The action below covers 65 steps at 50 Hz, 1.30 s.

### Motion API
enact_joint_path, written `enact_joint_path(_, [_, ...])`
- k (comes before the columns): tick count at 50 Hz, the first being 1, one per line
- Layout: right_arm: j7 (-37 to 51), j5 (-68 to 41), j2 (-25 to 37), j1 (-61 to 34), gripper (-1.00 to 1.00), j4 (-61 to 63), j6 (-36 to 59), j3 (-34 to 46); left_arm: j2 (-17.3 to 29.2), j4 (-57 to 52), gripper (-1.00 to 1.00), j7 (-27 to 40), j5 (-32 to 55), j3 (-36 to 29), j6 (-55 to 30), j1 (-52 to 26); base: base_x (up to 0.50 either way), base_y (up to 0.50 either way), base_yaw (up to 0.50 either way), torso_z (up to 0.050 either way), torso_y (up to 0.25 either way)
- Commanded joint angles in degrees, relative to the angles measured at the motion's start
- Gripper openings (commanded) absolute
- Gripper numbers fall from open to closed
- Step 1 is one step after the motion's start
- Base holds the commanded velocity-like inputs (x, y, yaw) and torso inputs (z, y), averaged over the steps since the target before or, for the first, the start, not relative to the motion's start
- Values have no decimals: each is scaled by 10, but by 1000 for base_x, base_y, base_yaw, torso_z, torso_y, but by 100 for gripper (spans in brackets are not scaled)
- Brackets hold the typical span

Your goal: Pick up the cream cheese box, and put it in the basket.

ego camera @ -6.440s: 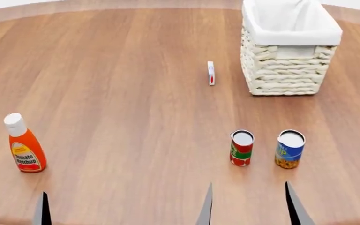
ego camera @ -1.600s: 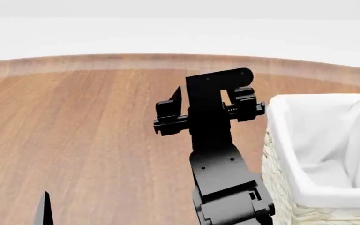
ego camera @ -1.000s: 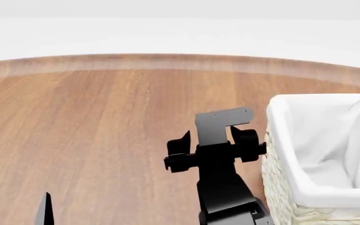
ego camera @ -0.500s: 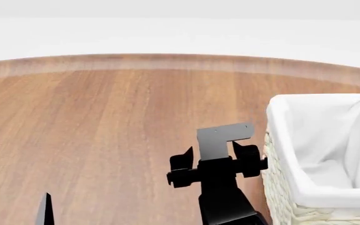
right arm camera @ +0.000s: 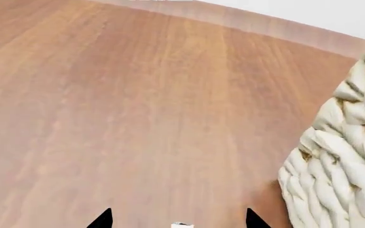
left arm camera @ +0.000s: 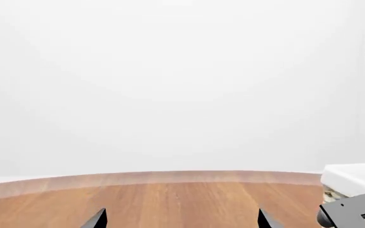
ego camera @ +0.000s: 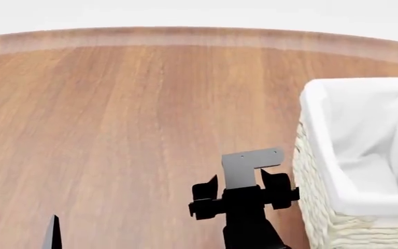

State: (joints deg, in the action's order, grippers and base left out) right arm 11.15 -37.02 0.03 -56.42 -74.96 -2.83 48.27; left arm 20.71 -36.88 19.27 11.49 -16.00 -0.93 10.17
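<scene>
Right wrist view shows the right gripper [right arm camera: 178, 219] spread, fingers straddling the box [right arm camera: 181, 224] beside the basket [right arm camera: 344, 161], ready to pinch. Left gripper [left arm camera: 181, 220] idles open.

Round wooden table [ego camera: 116, 129], pale backdrop.

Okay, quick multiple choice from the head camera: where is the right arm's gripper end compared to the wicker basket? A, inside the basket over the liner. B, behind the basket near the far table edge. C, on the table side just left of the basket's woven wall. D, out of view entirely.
C: in the head view the right arm sits over bare table, beside the basket, outside its woven wall and not over the white liner.
</scene>
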Motion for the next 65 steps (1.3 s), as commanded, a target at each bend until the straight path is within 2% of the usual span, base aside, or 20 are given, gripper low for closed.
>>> enact_joint_path(1, [-2,18,0,11,100,0,3,-22,2,-1,100,1,0,-3,2,0,0,0,0,0,-129])
enact_joint_path(12, [-4,26,0,23,100,0,2,-34,4,-5,100,4,-1,-5,0,1,0,0,0,0,-119])
enact_joint_path(47, [-16,87,0,51,100,0,11,-109,7,1,100,8,1,-12,7,0,0,0,0,0,0])
enact_joint_path(48, [-16,87,0,51,-100,0,11,-109,7,2,100,8,1,-12,8,0,0,0,0,0,0])
enact_joint_path(65, [-17,77,0,45,-100,0,2,-103,11,-1,100,12,6,-11,10,1,0,0,0,0,0])
